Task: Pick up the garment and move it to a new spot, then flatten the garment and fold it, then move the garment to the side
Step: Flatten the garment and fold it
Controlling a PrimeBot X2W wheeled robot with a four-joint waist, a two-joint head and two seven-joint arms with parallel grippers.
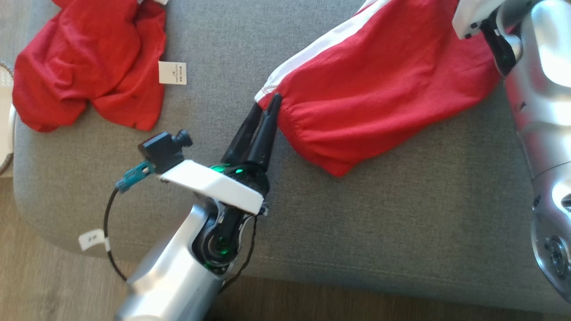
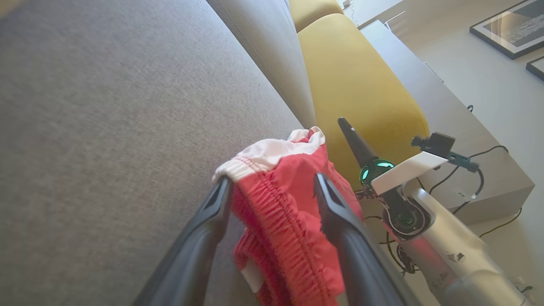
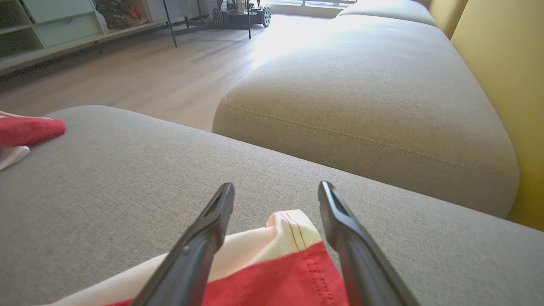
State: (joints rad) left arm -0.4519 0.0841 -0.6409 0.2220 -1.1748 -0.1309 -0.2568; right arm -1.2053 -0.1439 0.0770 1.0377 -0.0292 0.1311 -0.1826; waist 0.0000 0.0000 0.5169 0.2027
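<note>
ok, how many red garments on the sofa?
2. A crumpled red cloth garment with a white tag lies at the head view's upper left; red shorts with a white side stripe lie centre-right on the grey fabric sofa. More may lie out of frame.

Both the left arm (image 1: 178, 267) and right arm (image 1: 542, 116) are smooth silver, the left carrying a white wrist plate (image 1: 214, 185), a black camera block (image 1: 164, 148) with a teal plug (image 1: 134, 174), a looping black cable (image 1: 107, 218) with a white label (image 1: 93, 240), green joint lights (image 1: 221, 168) and long tapered black fingers (image 1: 264, 131).
</note>
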